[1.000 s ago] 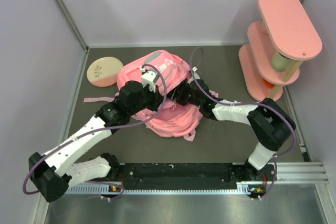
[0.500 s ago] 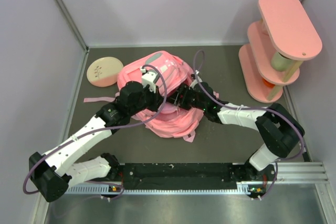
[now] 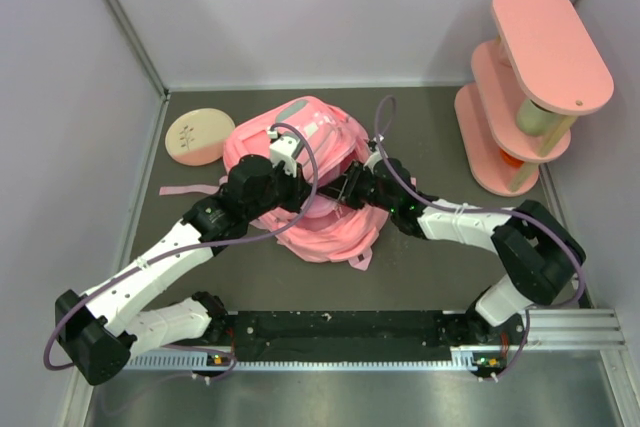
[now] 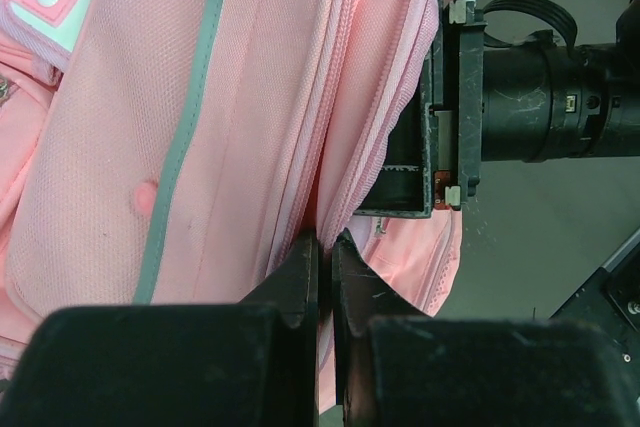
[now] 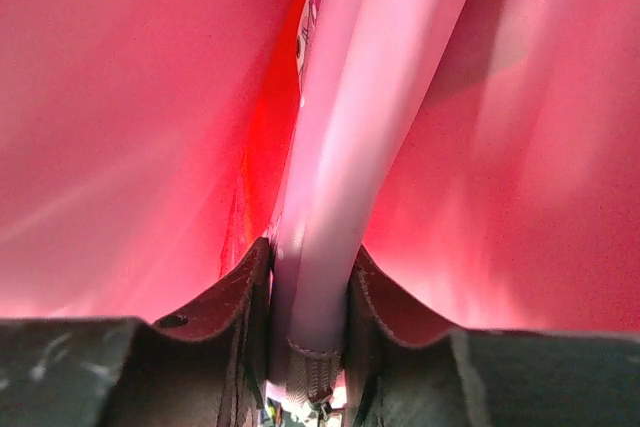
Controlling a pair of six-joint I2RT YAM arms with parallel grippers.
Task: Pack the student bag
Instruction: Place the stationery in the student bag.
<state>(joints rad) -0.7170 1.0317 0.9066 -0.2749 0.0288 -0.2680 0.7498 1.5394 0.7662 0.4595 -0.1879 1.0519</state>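
Currently, insertion step: bag [image 3: 335, 237] mid-surface [image 3: 420, 267], left end effector [image 4: 322, 242] pinched shut on its zip edge, right end effector [image 5: 308, 252] inside, clamped on a pink zipped case [image 5: 345, 127]; next likely needs release, then clean withdrawal.

Right gripper [image 3: 345, 189] dropped toward 6 o'clock, now aimed 9 o'clock into student bag [image 3: 320, 237]; elbow out toward 4 o'clock.

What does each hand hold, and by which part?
The left hand pinches the student bag by the fabric edge beside its zipper. The right hand grips a pale pink flat item by its near end.
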